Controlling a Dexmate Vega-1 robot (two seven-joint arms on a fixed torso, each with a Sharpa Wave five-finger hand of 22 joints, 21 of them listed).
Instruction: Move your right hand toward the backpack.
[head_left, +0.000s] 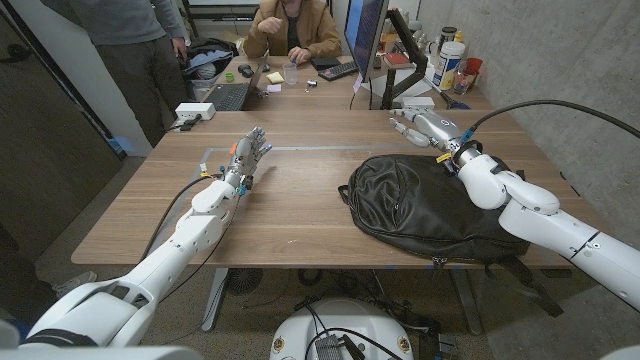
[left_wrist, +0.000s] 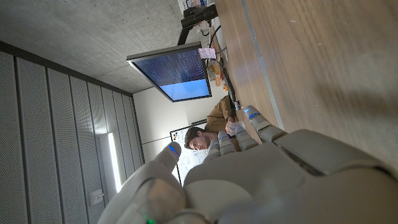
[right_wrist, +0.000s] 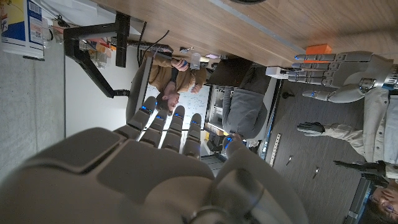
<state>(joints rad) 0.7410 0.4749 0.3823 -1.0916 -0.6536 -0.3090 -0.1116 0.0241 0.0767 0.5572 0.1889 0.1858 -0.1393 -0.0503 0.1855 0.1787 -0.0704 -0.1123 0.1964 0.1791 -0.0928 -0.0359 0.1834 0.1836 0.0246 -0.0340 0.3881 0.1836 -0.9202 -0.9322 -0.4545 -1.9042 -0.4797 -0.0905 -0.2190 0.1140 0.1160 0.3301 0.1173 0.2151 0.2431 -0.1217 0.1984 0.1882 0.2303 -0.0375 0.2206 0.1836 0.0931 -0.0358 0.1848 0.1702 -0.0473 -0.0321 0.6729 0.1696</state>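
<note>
While my right hand (head_left: 415, 126) hovers empty, fingers straight and apart, just beyond the far right edge of the black backpack (head_left: 425, 207) lying flat at table right: risk, overshooting leftward or dropping hard, snagging a strap and dragging it.

Black backpack (head_left: 430, 205) flat on table, robot's rt.

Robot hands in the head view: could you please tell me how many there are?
2. The left hand hovers left of centre above the wooden table; the right hand is beyond the black leather backpack.
</note>
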